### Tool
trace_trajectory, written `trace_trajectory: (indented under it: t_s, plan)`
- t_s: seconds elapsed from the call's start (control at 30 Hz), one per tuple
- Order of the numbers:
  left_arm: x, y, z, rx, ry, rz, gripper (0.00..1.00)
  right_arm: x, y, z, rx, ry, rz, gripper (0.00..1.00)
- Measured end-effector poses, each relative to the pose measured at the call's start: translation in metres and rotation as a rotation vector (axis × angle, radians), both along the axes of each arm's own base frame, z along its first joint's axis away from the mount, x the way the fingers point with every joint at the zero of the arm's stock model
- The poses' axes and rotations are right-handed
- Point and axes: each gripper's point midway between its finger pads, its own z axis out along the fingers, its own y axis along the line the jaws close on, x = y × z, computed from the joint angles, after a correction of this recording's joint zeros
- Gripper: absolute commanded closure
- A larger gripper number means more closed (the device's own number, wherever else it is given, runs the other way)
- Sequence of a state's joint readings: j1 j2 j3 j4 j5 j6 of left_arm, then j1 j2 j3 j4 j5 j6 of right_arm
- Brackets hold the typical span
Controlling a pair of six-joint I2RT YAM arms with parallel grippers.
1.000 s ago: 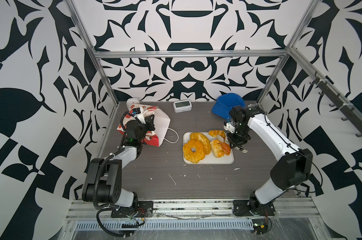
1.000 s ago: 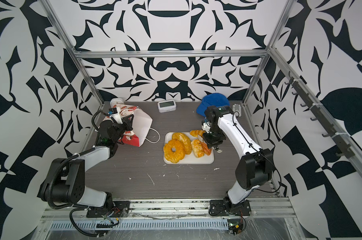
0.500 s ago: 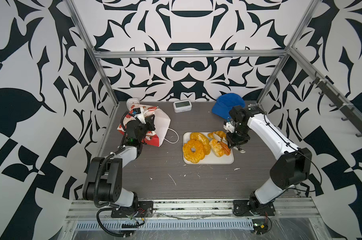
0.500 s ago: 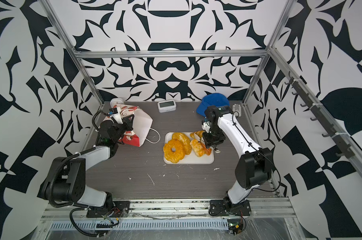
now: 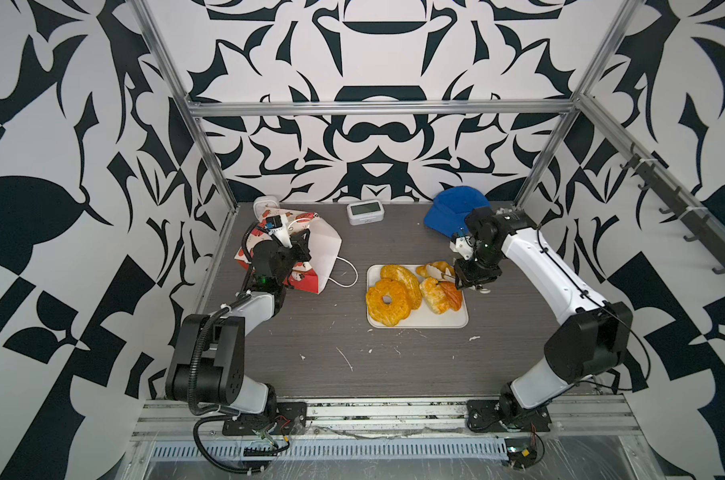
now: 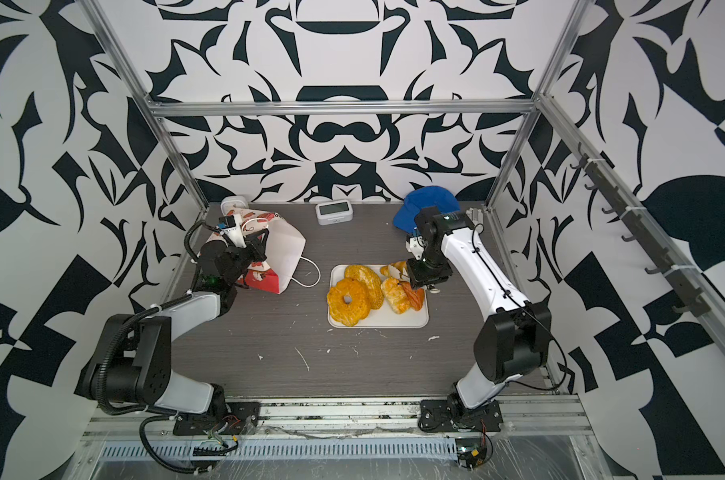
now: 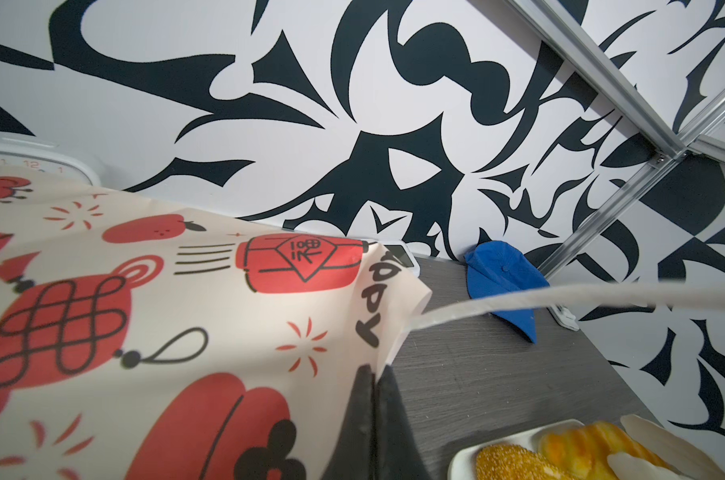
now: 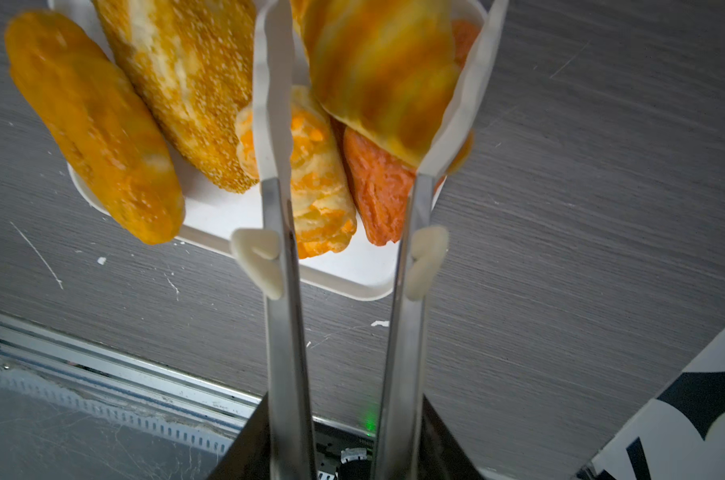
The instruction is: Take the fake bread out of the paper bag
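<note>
Only the left unmoved: left end effector point(image 7: 372, 376) pinches paper bag point(image 7: 144, 291), right end effector point(image 5: 473, 277) grips tongs point(image 8: 281, 332) (croissant point(image 8: 385, 75) between tips).

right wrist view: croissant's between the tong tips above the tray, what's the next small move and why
Likely widen the right gripper a little, so the tongs release the croissant onto the white tray. It sits between the tips just above the tray, where four other pastries lie. The left gripper is pinching the edge of the paper bag.
</note>
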State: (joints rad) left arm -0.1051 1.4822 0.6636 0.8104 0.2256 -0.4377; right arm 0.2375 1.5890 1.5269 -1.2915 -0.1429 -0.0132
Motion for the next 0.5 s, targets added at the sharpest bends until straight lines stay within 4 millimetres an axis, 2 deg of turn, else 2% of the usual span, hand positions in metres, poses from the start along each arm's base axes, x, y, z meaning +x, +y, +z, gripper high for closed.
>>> trace_trajectory:
  t_s: [0.5]
  plan:
    - [0.000, 0.000, 0.000, -0.003, 0.001, 0.000, 1.00, 0.016, -0.001, 0.020, 0.091, -0.108, -0.054, 0.58]
